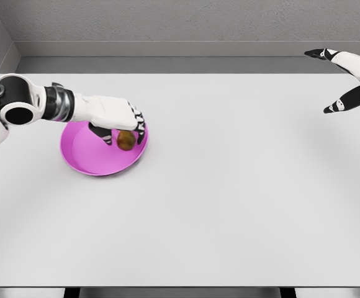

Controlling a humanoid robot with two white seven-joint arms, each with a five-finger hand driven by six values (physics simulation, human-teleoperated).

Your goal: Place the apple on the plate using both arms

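Observation:
A small brownish apple sits over the right part of the magenta plate at the table's left. My left hand reaches in from the left and hangs over the plate, its fingers curled down around the apple. Whether the apple rests on the plate or hangs just above it I cannot tell. My right hand is far off at the upper right edge, fingers spread, holding nothing.
A white table spans the view, with a grey wall behind it and its front edge near the bottom of the picture.

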